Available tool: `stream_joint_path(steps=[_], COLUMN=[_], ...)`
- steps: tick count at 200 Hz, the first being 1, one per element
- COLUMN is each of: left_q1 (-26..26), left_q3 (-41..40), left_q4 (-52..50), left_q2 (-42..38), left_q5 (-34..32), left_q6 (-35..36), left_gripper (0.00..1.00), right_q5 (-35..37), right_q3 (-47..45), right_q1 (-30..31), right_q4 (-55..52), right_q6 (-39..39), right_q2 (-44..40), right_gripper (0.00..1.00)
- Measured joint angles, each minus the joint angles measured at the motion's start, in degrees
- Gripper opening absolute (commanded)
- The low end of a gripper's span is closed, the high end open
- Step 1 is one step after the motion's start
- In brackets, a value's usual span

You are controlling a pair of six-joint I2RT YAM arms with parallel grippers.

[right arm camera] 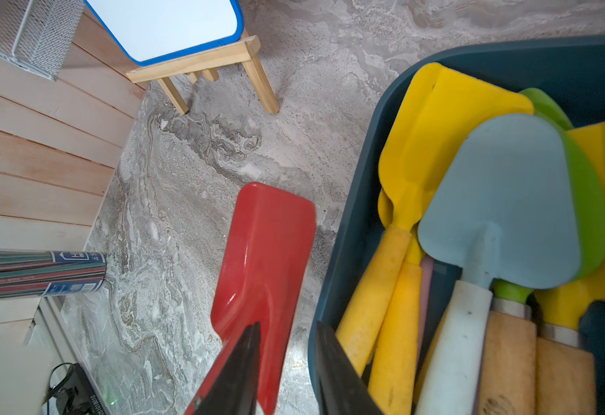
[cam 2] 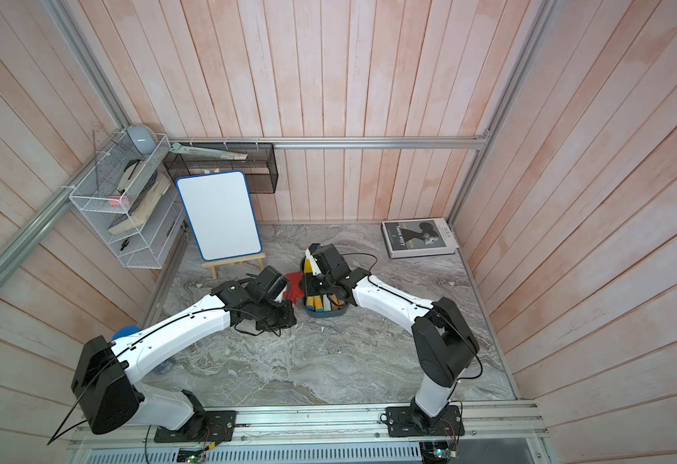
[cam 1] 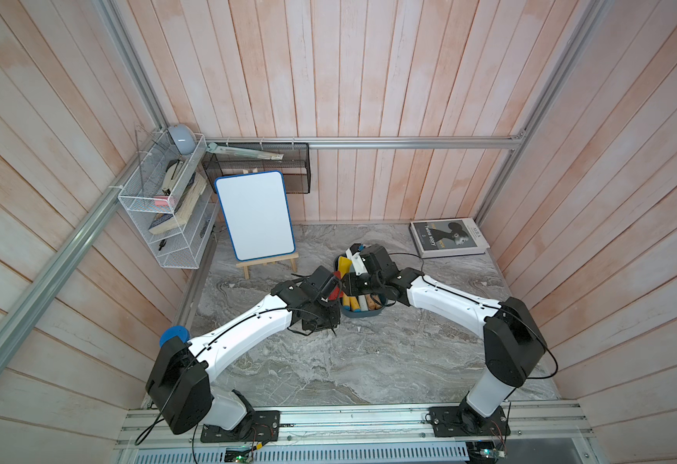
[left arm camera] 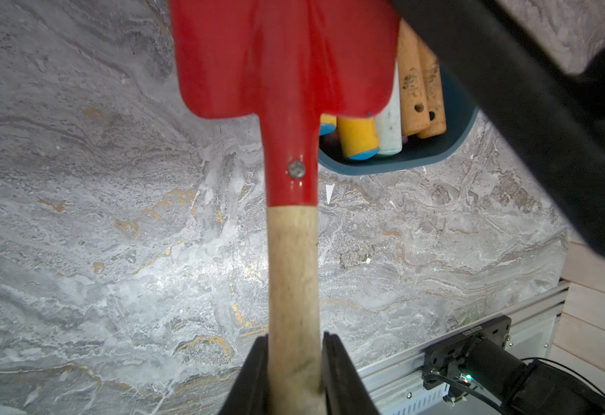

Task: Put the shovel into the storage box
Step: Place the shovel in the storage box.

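Red shovel (left arm camera: 286, 72), handle in left hand (left arm camera: 294, 359), blade beside storage box (left arm camera: 401, 163)

The red wooden-handled metal shovel (cam 2: 293, 284) is just left of the dark teal plastic storage box (cam 2: 323, 314), which holds several toy shovels (right arm camera: 498, 201).

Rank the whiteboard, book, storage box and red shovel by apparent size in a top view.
1. whiteboard
2. book
3. storage box, partly covered, so unsure against the book
4. red shovel, only its blade showing
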Motion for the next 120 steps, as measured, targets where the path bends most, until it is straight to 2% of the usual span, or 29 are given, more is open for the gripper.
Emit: stream_joint_path(steps=[74, 120], left_q1=[-0.5, -0.6], left_q3=[0.0, 0.0], left_q4=[2.1, 3.3], left_q2=[-0.3, -0.3], left_q5=[0.2, 0.5], left_q6=[-0.3, -0.4], left_gripper=[0.01, 0.01], right_q5=[-1.5, -2.8], right_q3=[-2.6, -3.5], right_q1=[-1.1, -1.6], right_q4=[1.9, 3.7], right_q6=[1.0, 1.6], right_q2=[-0.5, -1.2], right_gripper=[0.21, 0.09])
